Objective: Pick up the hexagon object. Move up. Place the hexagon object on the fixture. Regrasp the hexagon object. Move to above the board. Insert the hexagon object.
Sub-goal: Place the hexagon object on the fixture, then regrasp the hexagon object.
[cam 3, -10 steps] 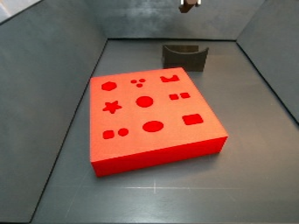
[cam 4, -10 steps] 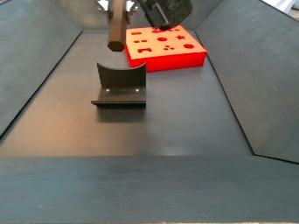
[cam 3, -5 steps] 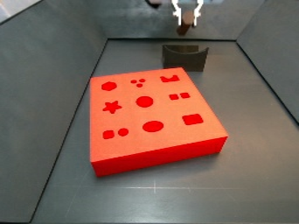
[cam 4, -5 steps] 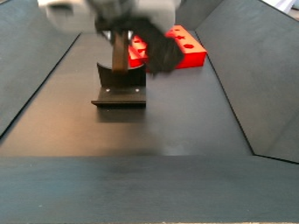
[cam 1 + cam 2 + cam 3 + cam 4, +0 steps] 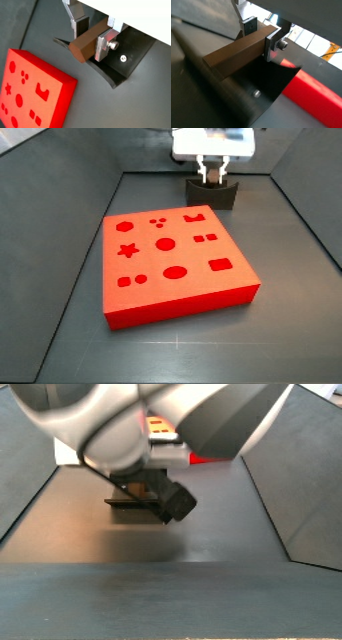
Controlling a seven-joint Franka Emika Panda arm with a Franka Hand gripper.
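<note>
— Where is the hexagon object (image 5: 85, 44) right now?

— Clamped between the fingers (image 5: 105, 43) of the gripper (image 5: 92, 36), which are drawn in narrow against its two long sides. In both wrist views it is a brown prism sticking out past the silver plates, its end face towards the camera in the first.

— Which way does its long axis run?

— Across the line between the fingers and roughly level with the floor. In a wrist view (image 5: 238, 54) it lies lengthwise over the fixture (image 5: 264, 92), pointing away from the gripper body. Whether it touches the notch I cannot tell.

— And in the side views, left to right?

— In a side view the board (image 5: 174, 258) fills the left and middle of the floor, cut-outs facing up. Behind its far right corner stands the fixture (image 5: 214, 194), and the gripper (image 5: 211, 170) hangs directly over it, fingers pointing down, close to its top. The peg itself shows there as a small brown shape between the fingers.

— The other camera?

— The blurred arm (image 5: 147, 429) covers most of it. A strip of the board (image 5: 214, 457) shows behind, and the fixture (image 5: 128, 501) peeks out low, left of centre.

— How do board and fixture sit?

— Near each other but apart, in a wrist view (image 5: 33, 95).
</note>
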